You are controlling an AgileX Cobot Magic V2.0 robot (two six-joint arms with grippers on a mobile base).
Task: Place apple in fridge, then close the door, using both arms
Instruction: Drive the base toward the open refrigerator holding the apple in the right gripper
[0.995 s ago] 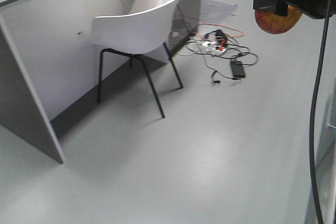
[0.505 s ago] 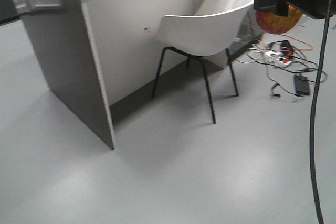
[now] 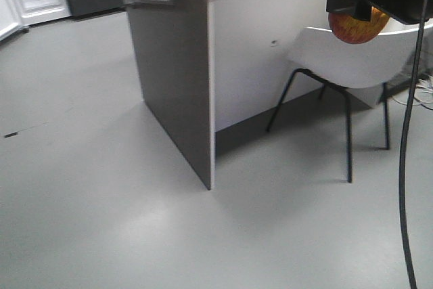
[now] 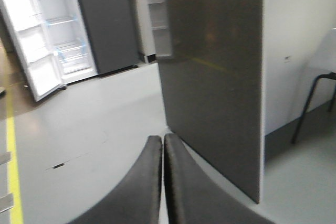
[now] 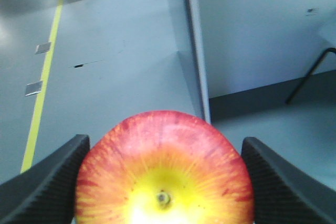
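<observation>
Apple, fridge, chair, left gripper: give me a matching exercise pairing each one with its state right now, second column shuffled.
1. apple
2. fridge
3. chair
4. left gripper

A. shut, holding nothing
B. standing open in the far background
C. held in the right gripper
D. white shell, black legs, beside the counter

Pairs: 1-C, 2-B, 3-D, 4-A

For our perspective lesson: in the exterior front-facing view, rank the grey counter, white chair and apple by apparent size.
1. grey counter
2. white chair, partly cut off
3. apple, smallest despite being nearest the camera
</observation>
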